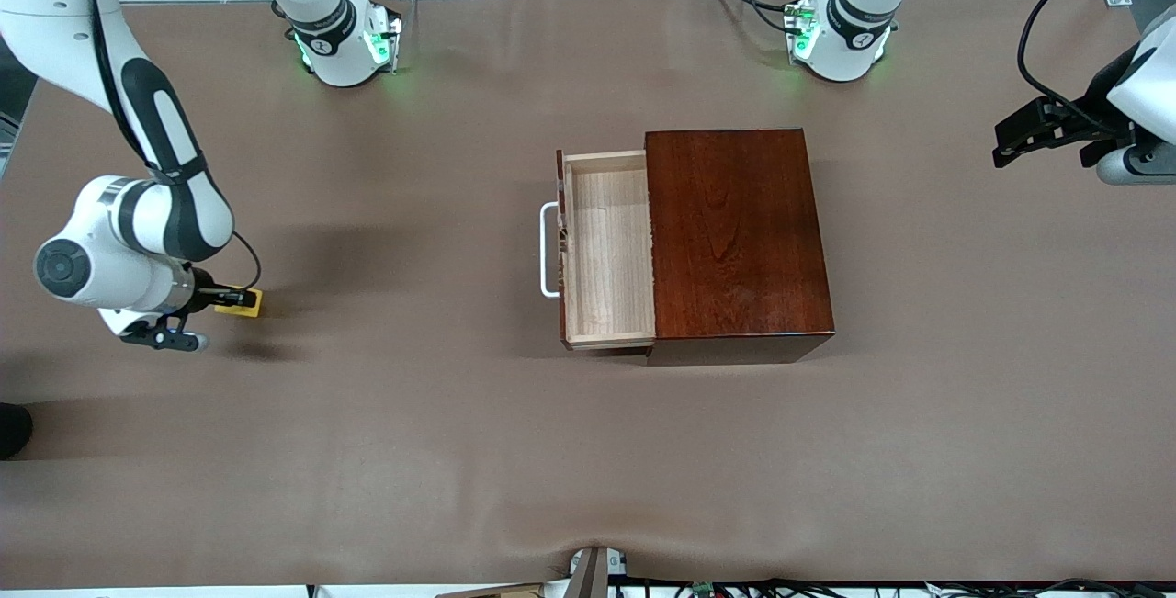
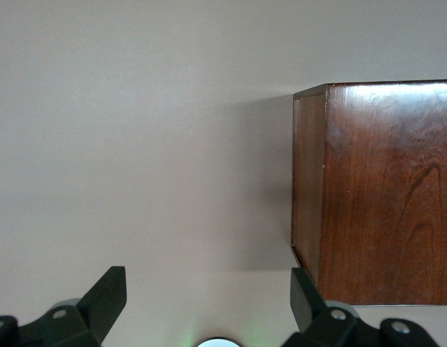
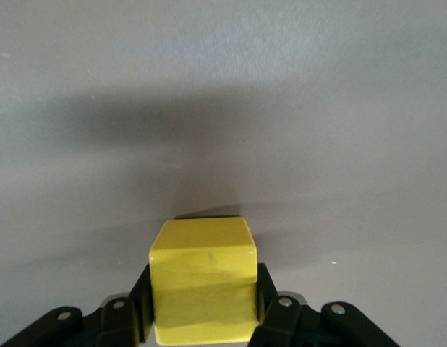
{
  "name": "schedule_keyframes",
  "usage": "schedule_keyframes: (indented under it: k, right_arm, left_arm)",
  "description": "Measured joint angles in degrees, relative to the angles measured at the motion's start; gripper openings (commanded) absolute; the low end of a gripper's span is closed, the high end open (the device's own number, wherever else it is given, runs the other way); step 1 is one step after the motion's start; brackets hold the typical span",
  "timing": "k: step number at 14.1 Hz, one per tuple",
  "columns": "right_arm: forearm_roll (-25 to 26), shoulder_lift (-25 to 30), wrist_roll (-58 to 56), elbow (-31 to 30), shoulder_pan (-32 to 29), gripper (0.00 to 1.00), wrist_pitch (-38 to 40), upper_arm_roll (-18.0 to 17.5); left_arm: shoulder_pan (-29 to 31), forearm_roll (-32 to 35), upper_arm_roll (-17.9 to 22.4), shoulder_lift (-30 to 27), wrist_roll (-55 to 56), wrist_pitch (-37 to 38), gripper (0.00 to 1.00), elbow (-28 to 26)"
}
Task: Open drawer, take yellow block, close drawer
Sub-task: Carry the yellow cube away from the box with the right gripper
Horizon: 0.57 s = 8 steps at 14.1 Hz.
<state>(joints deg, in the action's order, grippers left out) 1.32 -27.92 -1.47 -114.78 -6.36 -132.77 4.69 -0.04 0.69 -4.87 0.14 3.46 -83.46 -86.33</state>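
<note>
The yellow block is gripped by my right gripper low over the table at the right arm's end, well away from the box. In the right wrist view, the block sits squeezed between the two black fingers of the right gripper. The pale-wood drawer is pulled out of the dark reddish-brown box, its white handle facing the right arm's end, and the tray looks bare. My left gripper waits open above the table at the left arm's end; its wrist view shows spread fingers and the box.
The brown table cover spreads wide around the box. Both arm bases stand along the edge farthest from the front camera. Cables lie at the edge nearest the front camera.
</note>
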Motion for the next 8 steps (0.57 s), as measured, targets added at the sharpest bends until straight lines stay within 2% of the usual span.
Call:
schedule_keyframes:
  k: [1, 3, 8]
  right_arm:
    - [0.0, 0.0, 0.0, -0.2, 0.0, 0.25, -0.4, 0.0]
    - [0.0, 0.1, 0.0, -0.3, 0.0, 1.0, -0.4, 0.0]
    - [0.0, 0.0, 0.0, -0.2, 0.1, 1.0, 0.5, -0.3]
  left_arm:
    - [0.0, 0.0, 0.0, 0.0, 0.0, 0.0, 1.0, 0.0]
    - [0.0, 0.0, 0.0, 0.0, 0.0, 0.0, 1.0, 0.0]
    - [0.1, 0.0, 0.1, 0.0, 0.0, 0.0, 1.0, 0.0]
